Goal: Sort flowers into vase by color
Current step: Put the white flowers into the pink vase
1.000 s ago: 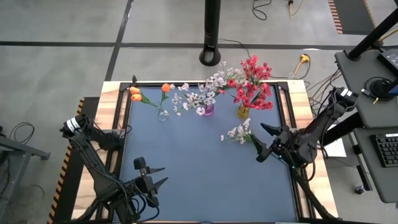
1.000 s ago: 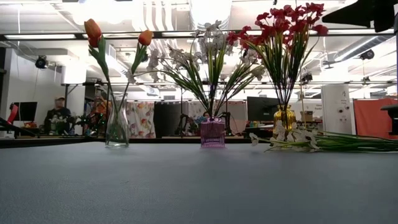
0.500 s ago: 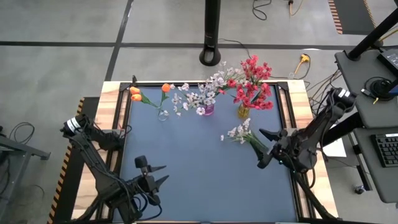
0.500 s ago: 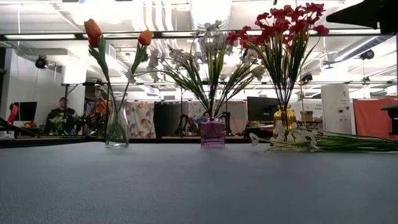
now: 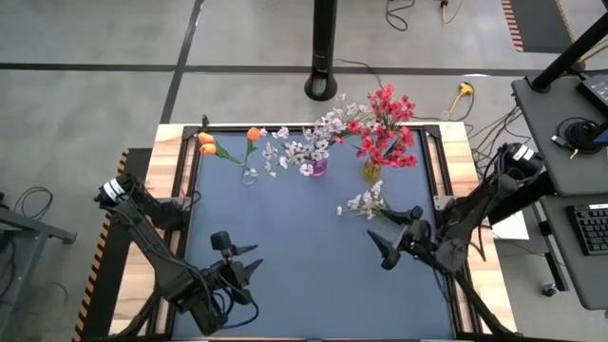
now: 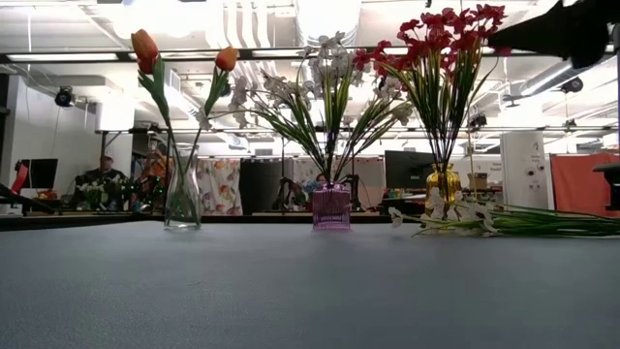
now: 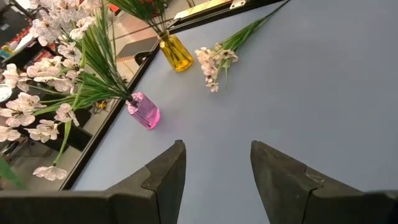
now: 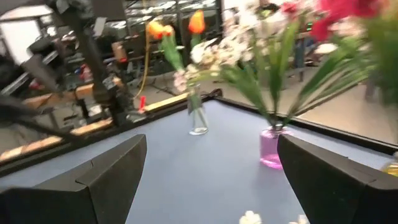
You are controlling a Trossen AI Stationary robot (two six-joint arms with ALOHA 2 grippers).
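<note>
Three vases along the far edge of the blue table (image 5: 313, 285): clear glass vase (image 5: 248, 175) with orange tulip buds (image 5: 207, 143), pink vase (image 5: 318, 168) with white blossom sprays (image 5: 309, 142), yellow vase (image 5: 371, 171) with red blossom clusters (image 5: 388, 128). One more white spray (image 5: 366, 202) lying flat on the mat just in front of the yellow vase – blossoms toward the table's middle, green stem running off toward the right side.

Right gripper (image 5: 396, 237) raised above the mat, fingers spread wide, nothing between them. Loose white spray just beyond its fingertips, on the vase side, close but apart from them; in the right wrist view only a few pale petals (image 8: 250, 218) visible at the frame's edge between the two dark fingers (image 8: 99, 180), with the clear and pink vases farther ahead.

Left gripper (image 5: 242, 261) near the front left of the table, held above the mat, fingers partly parted and empty – loose spray well apart from it, across the table toward the yellow vase, as seen past its fingers (image 7: 158, 180) in the left wrist view.

In the low view, loose spray flat on the table at the right, beside the yellow vase.
</note>
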